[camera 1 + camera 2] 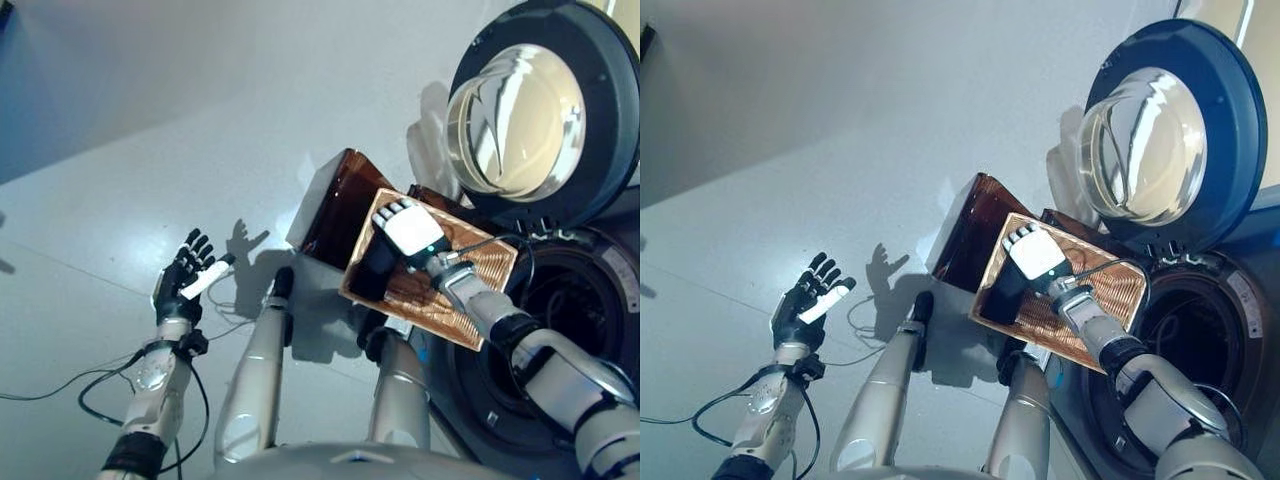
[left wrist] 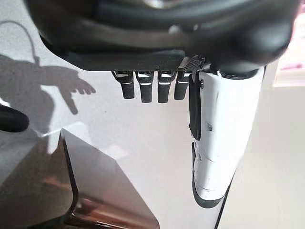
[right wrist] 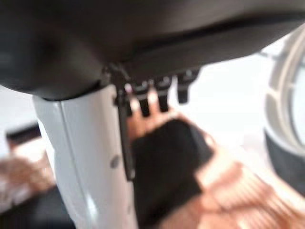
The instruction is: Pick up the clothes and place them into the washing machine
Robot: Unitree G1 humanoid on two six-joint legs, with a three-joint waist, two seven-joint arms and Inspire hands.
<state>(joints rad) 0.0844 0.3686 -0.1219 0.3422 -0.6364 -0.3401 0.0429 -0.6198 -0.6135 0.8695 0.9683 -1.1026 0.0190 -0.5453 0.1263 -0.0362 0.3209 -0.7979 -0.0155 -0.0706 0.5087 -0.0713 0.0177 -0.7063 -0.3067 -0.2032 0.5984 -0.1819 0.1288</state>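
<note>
A dark garment (image 1: pixel 368 272) is reached for in the basket (image 1: pixel 480 290) at centre frame by the right hand (image 1: pixel 405 230), which is open, while the left hand (image 1: pixel 185 280) is held spread and empty at lower left, and nothing is seen yet inside the washing machine (image 1: pixel 570 300) at right.

A basket (image 1: pixel 478 300) holding a garment (image 1: pixel 372 272) sits just left of the washing machine (image 1: pixel 575 300), below its open door (image 1: pixel 540 110).

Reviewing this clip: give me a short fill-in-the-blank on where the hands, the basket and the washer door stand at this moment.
1. The washing machine door stands ____.
2. The right hand reaches into the brown ____, over a dark cloth.
3. The left hand is raised over the floor with fingers spread, holding ____.

Missing words: open; basket; nothing
</note>
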